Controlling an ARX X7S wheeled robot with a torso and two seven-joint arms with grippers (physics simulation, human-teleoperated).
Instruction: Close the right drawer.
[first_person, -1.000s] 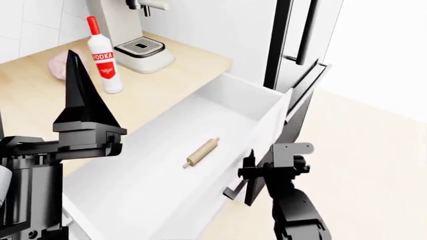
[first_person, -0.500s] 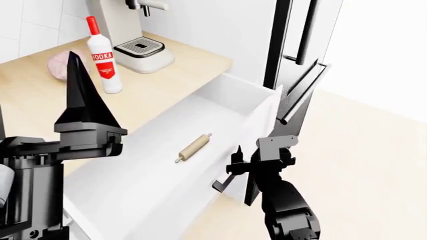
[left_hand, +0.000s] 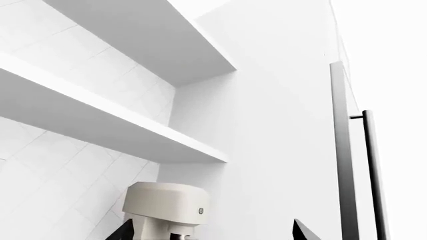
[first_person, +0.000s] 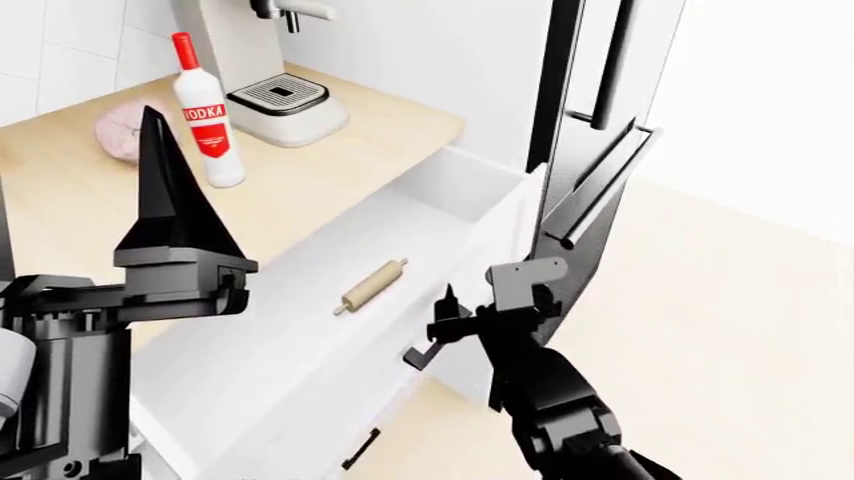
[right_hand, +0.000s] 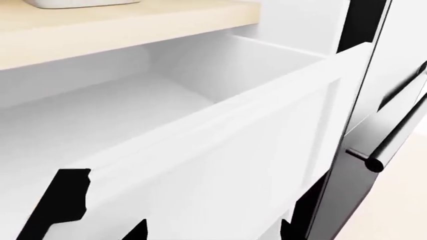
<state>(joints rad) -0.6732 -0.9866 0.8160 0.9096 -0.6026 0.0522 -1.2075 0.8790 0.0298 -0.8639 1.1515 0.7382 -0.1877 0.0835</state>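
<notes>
The right drawer (first_person: 267, 345) is a long white box standing partly out from under the wooden counter. A wooden rolling pin (first_person: 371, 286) lies inside it. Its flat white front (right_hand: 253, 150) fills the right wrist view, with the end of its black bar handle (right_hand: 63, 200) at one side; the handle also shows in the head view (first_person: 422, 353). My right gripper (first_person: 487, 292) is open and empty, its fingertips (right_hand: 137, 231) right at the drawer front. My left gripper (left_hand: 213, 236) is open and empty, raised and pointing up at wall shelves; two fingertips show at the bottom.
On the counter (first_person: 80, 205) stand a vodka bottle (first_person: 203, 110), a cream coffee machine (first_person: 274, 60) and a pink lump (first_person: 120, 130). A tall black-edged cabinet with bar handles (first_person: 594, 150) stands just beyond the drawer front. A lower drawer handle (first_person: 358, 450) shows below. Beige floor lies at the right.
The drawer has slid further in under the counter, carrying the rolling pin with it. My right gripper has moved with the drawer front, up and to the left. The left arm has barely moved.
</notes>
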